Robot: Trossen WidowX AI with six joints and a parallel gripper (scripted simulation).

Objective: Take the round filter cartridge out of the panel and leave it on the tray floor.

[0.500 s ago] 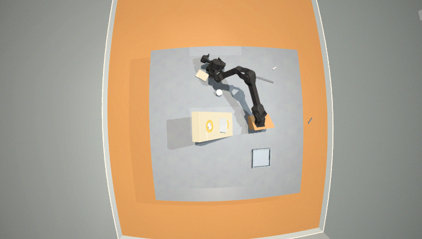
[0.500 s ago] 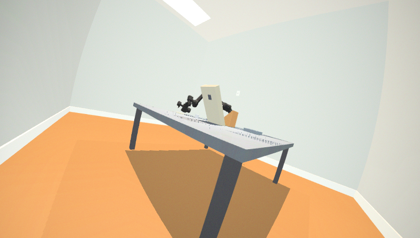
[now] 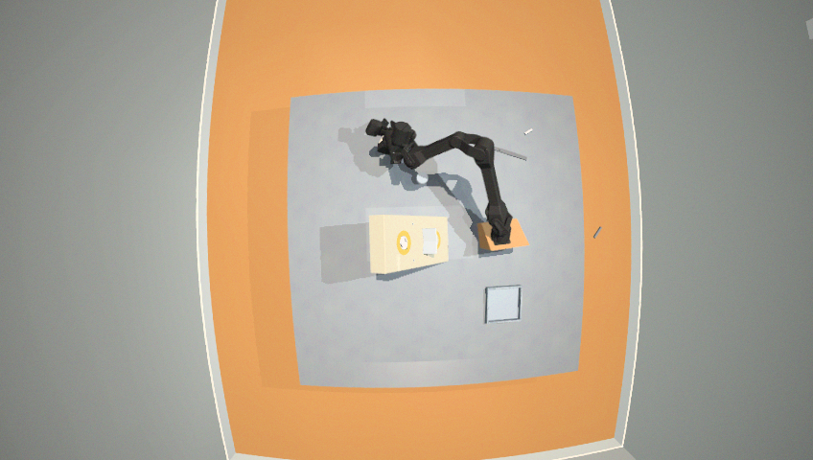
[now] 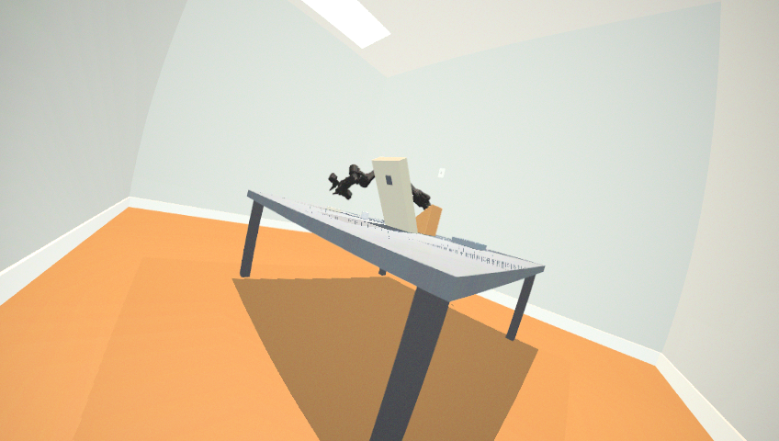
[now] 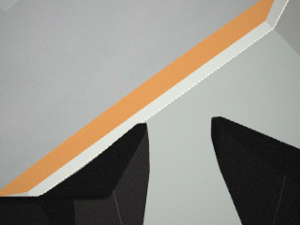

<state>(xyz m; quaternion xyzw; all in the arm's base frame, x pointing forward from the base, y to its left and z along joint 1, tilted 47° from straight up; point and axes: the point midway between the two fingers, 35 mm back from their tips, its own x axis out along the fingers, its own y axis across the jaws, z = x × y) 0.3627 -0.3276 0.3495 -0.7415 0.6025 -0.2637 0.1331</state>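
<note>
The cream service panel (image 3: 379,244) (image 4: 393,202) stands mid-table. In the top view a round pale face (image 3: 403,242) with small dark marks sits inside a yellow ring on it; it looks like the cartridge, its slots too small to make out. A second yellow ring is partly hidden by a white plate (image 3: 429,241). The tray (image 3: 486,305) lies apart from the panel, with nothing seen in it. My gripper (image 5: 179,129) is partly open, with nothing between its fingertips. It is at the arm's far end, up and left of the panel in the top view, touching neither panel nor tray.
The arm rises from an orange wedge (image 3: 517,233) (image 4: 432,220) right of the panel. A round white object (image 3: 421,178) lies between the panel and the arm. A grey rod (image 3: 512,154) and a small white piece (image 3: 528,131) lie at the upper right. A grey piece (image 3: 597,232) lies beyond the table's edge.
</note>
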